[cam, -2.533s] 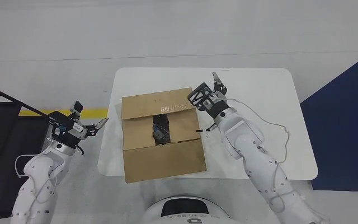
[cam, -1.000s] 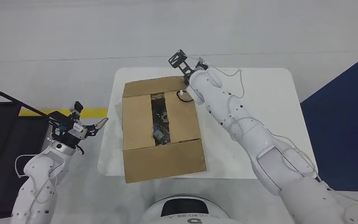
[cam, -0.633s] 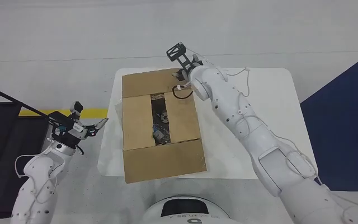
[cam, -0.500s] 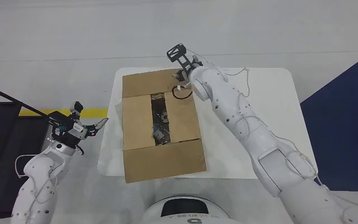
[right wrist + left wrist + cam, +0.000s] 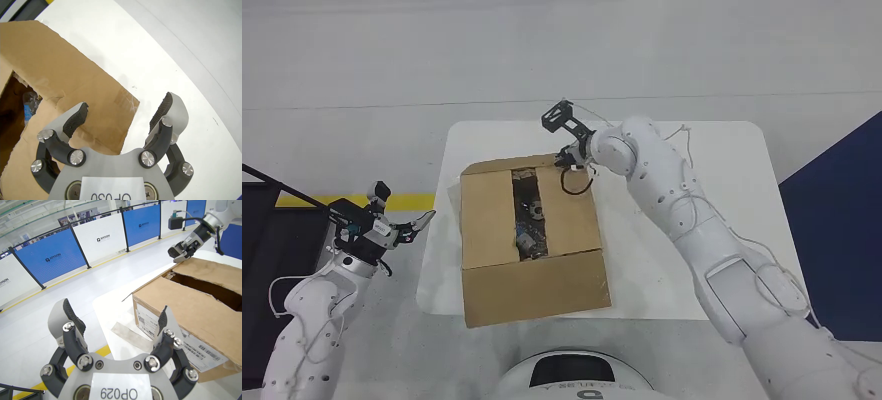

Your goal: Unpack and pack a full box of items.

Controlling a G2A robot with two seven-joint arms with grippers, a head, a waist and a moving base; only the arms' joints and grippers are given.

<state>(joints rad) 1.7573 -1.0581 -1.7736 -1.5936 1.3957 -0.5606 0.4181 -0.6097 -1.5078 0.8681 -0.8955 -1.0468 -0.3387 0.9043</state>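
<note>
R gripper [image 5: 126, 101] jaws apart at box [image 5: 490, 232] flap corner — L gripper [image 5: 115, 306] apart, empty.

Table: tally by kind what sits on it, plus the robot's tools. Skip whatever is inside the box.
cardboard box: 1
pale strip lying beside the box: 1
tools: 2 (left tool, right tool, both open)
Total: 4
</note>
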